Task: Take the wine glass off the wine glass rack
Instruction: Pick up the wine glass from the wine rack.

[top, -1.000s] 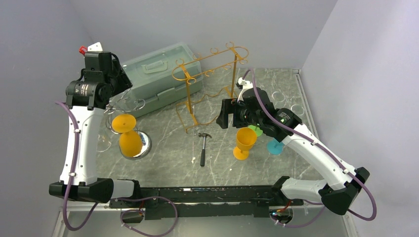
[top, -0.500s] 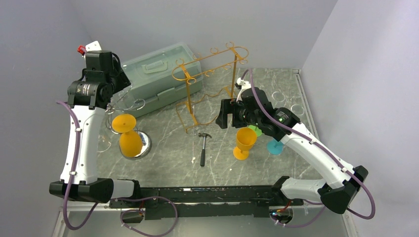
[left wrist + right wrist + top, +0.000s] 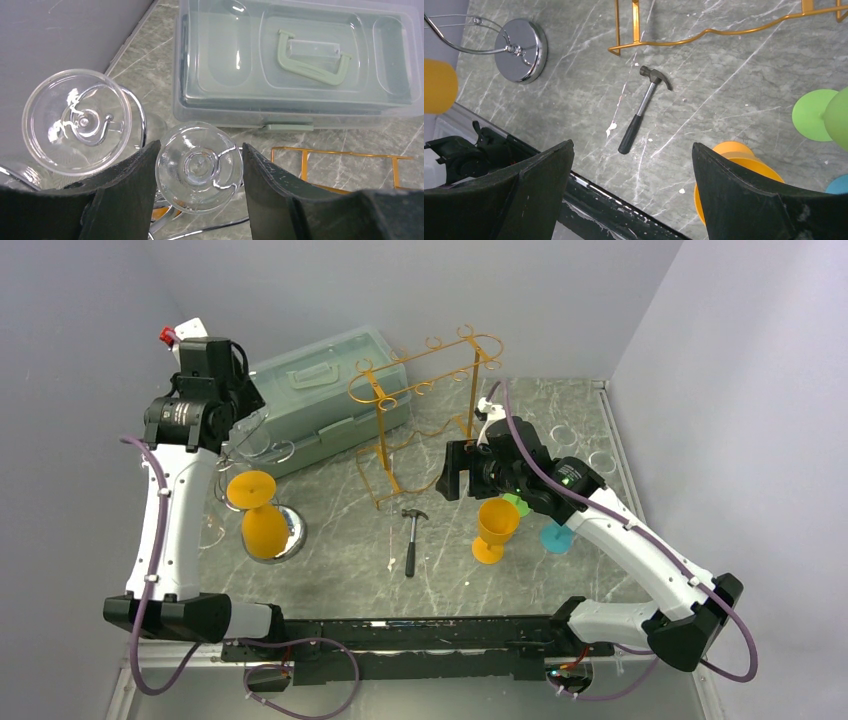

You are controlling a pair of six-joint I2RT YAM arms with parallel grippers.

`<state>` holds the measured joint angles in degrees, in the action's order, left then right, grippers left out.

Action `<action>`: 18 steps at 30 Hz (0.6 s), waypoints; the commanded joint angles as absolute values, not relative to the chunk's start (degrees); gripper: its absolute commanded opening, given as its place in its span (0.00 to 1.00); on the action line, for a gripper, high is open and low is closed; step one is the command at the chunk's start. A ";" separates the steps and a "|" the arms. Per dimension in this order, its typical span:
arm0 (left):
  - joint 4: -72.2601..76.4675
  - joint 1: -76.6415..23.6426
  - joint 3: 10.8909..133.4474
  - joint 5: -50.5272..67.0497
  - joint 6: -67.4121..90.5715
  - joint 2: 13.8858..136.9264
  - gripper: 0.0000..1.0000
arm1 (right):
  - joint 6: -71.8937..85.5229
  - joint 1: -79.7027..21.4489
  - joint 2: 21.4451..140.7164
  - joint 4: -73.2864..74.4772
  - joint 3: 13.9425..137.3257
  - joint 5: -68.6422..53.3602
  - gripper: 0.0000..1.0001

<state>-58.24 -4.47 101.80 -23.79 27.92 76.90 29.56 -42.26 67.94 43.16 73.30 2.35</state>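
Observation:
A clear wine glass shows foot-on in the left wrist view, its round foot pinched between the two black fingers of my left gripper. The chrome wine glass rack stands at the left; its wire arms run beside the glass. A second clear glass and an orange glass hang from it. My left gripper is high above the rack, shut on the foot. Over mid-table my right gripper is open and holds nothing.
A lidded plastic box sits behind the chrome rack. A gold wire rack stands mid-table with a small hammer in front. An orange cup, a green glass and a blue glass are under the right arm.
My left wrist has moved slightly toward the back with the clear glass still gripped. The right arm has barely moved.

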 commanded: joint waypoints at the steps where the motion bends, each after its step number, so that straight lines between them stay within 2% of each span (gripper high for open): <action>1: -51.28 -4.57 103.80 -24.98 27.52 76.93 0.54 | 29.26 -42.38 67.95 40.49 74.53 1.85 0.90; 18: -48.66 -4.64 108.69 -17.14 25.78 81.94 0.54 | 29.36 -42.41 68.23 41.13 75.71 2.63 0.90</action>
<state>-53.93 -4.47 104.14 -20.75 27.05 81.73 29.56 -42.26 68.27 43.13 73.32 2.39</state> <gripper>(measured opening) 0.612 0.903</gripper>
